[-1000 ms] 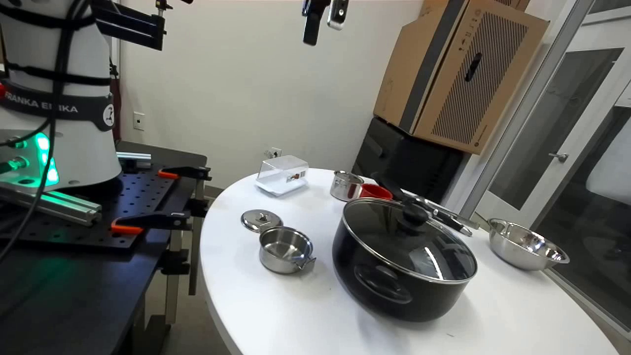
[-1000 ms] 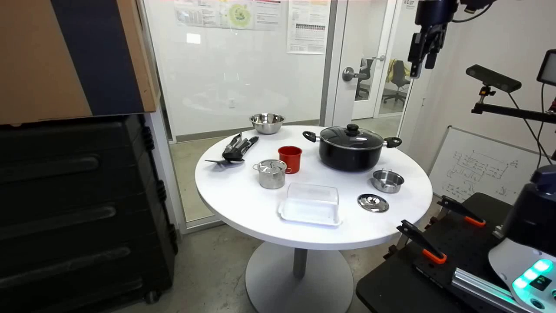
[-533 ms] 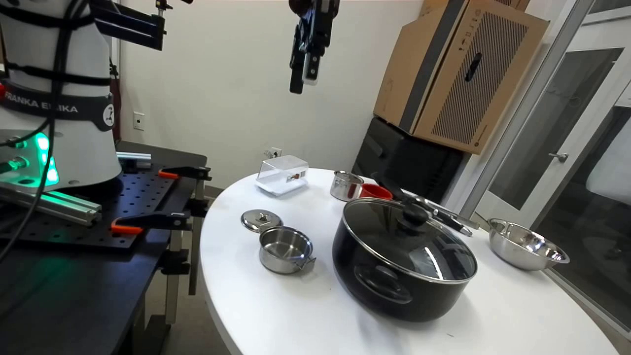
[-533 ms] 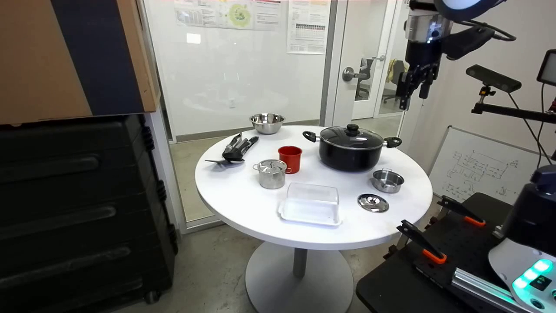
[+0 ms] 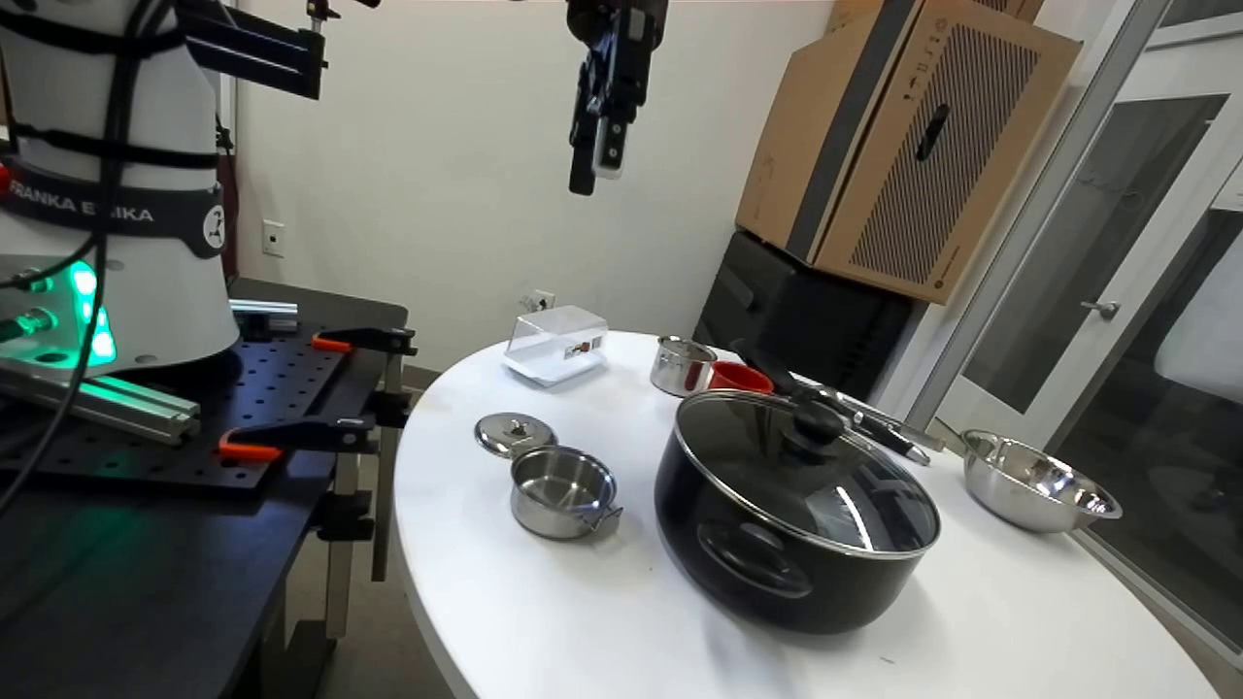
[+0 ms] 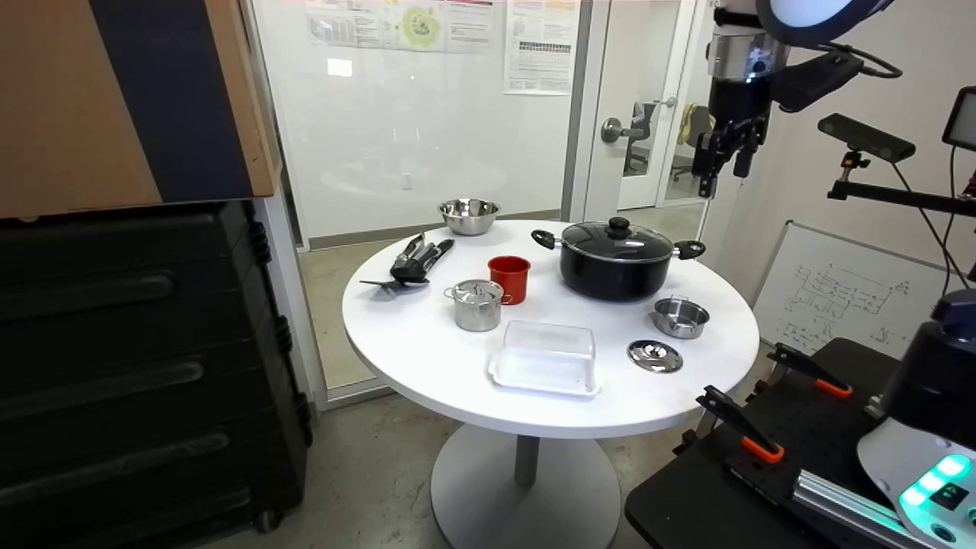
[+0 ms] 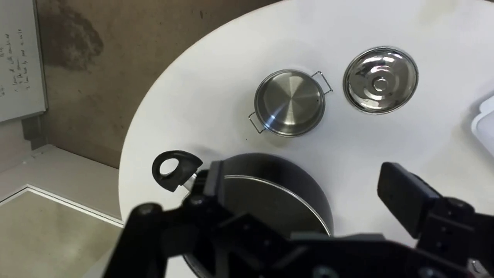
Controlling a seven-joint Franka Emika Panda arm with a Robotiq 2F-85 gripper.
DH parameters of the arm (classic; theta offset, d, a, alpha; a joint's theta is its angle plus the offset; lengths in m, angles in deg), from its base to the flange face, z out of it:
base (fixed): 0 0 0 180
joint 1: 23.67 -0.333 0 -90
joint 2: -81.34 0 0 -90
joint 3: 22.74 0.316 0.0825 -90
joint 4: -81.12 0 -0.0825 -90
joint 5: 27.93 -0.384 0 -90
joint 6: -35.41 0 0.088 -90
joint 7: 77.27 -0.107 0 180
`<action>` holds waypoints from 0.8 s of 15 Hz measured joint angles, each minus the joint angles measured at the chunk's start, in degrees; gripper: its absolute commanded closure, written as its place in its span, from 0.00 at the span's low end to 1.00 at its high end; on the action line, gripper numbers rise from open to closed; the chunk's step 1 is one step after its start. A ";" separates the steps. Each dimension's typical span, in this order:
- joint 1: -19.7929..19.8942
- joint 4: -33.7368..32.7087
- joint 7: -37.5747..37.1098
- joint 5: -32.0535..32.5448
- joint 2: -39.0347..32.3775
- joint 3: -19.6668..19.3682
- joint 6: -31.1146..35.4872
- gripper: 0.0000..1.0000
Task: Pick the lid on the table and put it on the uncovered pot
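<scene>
Round white table [image 6: 412,343] being approached from above, with nothing yet lifted

Over the table, the black two-fingered gripper [image 6: 724,177] is being brought down. This is being read as the early approach, with neither grasp nor placing yet being attempted. In the wrist view, the jaws are being held wide apart, and nothing is being gripped between them. The small round silvery metal lid [image 7: 380,80] is being left flat on the table, knob up, near the small shiny stainless-steel pot [image 7: 290,103] but apart from it, and that pot is being left uncovered. The large black pot [image 7: 295,180] is being partly hidden by the gripper in the wrist view, so a shift towards the lid is probably being called for before much more lowering.

Against the frame of one second ago, the gripper is being seen lower in both exterior views, with more of its body being brought into sight. Against the frame of half a second ago, only a slight further drop is being shown, so the descent is perhaps being slowed. No shift of the lid or of either pot is being registered.
</scene>
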 measured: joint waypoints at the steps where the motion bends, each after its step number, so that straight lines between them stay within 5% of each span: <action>1: -0.41 0.02 0.17 -0.82 -0.66 -0.16 0.53 0.00; 7: -3.27 0.41 4.89 -11.18 -13.37 -4.55 13.82 0.00; 12: -8.21 0.44 19.71 -30.06 -27.87 -9.24 19.88 0.00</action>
